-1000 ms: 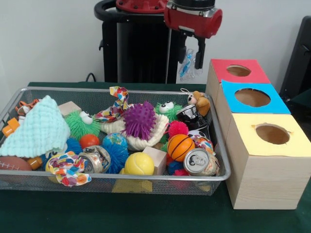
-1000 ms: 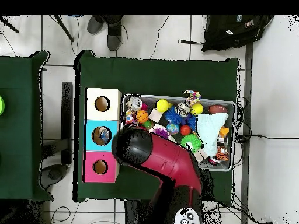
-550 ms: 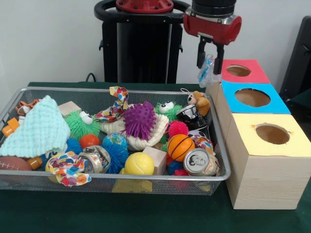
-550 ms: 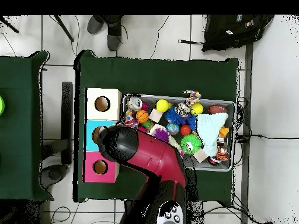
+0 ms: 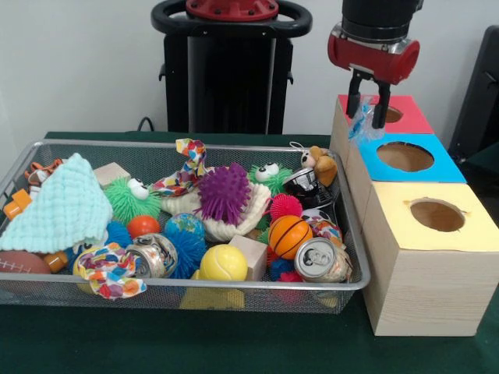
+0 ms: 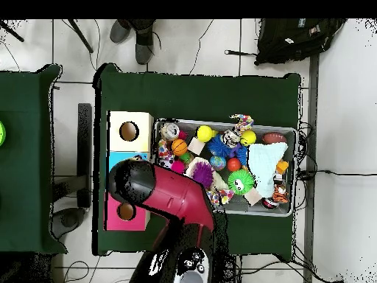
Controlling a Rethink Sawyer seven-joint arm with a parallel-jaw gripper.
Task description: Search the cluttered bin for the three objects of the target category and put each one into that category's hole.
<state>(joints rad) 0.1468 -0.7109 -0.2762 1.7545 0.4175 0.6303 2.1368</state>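
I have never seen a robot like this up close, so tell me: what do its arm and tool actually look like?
The arm is bulky and rounded, deep red with black sections. At its end sits a black cylinder with a glossy red collar, and below it the tool: two short, dark, straight fingers.

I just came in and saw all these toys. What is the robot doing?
The robot's claw is shut on a small clear plastic thing and holds it above the boxes, between the red hole and the blue hole. The wire bin beside them is full of toys.
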